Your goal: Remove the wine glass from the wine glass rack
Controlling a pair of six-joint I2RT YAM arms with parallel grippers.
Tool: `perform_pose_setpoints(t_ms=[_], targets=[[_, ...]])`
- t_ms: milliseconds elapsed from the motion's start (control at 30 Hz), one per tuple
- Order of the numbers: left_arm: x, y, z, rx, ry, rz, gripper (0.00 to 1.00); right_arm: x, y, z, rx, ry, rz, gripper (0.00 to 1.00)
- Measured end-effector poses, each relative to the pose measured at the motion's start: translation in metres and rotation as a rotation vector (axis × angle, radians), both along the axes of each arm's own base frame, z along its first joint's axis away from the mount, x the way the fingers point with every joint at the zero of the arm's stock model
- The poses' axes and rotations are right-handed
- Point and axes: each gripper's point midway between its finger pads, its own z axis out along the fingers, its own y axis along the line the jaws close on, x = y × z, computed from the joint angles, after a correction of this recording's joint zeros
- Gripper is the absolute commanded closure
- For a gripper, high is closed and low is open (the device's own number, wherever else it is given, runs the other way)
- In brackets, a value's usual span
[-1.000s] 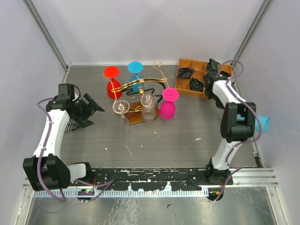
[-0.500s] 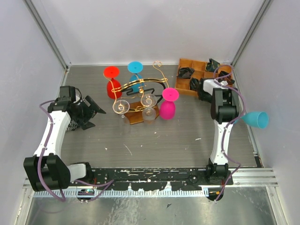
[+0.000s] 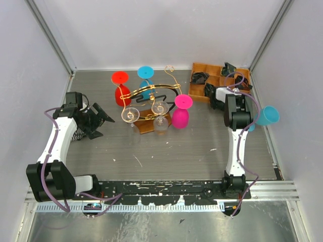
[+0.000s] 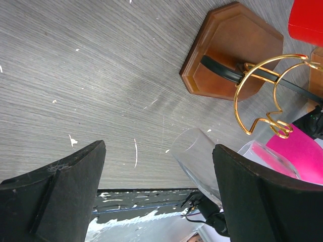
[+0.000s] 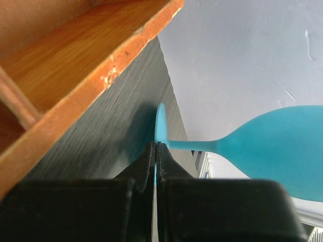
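The wine glass rack is a gold wire stand on a brown wooden base at mid table. Two clear wine glasses hang from it upside down. My left gripper is open and empty to the left of the rack. In the left wrist view a clear glass lies between its fingers, with the base and gold wire beyond. My right gripper is shut on the foot of a blue wine glass, held on its side at the right edge.
Red, blue and pink glasses stand upside down around the rack. An orange-brown compartmented tray with black items sits at the back right, close to my right wrist. A striped object lies under the left arm.
The right arm has folded in toward the tray, lowering the blue glass by the right wall. The left gripper has barely moved.
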Motion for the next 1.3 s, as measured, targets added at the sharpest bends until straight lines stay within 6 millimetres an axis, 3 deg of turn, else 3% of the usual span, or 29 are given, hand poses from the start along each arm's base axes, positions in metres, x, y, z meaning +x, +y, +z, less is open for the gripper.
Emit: perform_pose_setpoints(t_ms=[267, 467, 700, 733, 867, 1100, 1300], targets=[[0.0, 0.0, 0.0, 0.0, 0.0, 0.0, 0.06, 0.008, 0.003, -0.008, 0.026, -0.018, 0.008, 0.71], [0.0, 0.0, 0.0, 0.0, 0.001, 0.0, 0.06, 0.012, 0.01, -0.01, 0.055, 0.008, 0.042, 0.61], [-0.001, 0.001, -0.001, 0.007, 0.006, 0.003, 0.06, 0.019, 0.038, -0.003, 0.163, -0.041, 0.094, 0.43], [-0.002, 0.002, -0.001, 0.009, 0.009, 0.003, 0.06, 0.021, 0.043, -0.002, 0.184, -0.053, 0.102, 0.38], [-0.004, 0.002, -0.003, 0.016, 0.02, 0.002, 0.06, 0.034, 0.072, 0.006, 0.309, -0.152, 0.147, 0.02], [-0.008, 0.004, -0.002, 0.028, 0.023, 0.006, 0.06, 0.067, 0.125, 0.028, 0.545, -0.378, 0.221, 0.0], [-0.009, 0.004, 0.002, 0.029, 0.009, 0.006, 0.06, 0.083, 0.144, 0.062, 0.661, -0.552, 0.256, 0.0]])
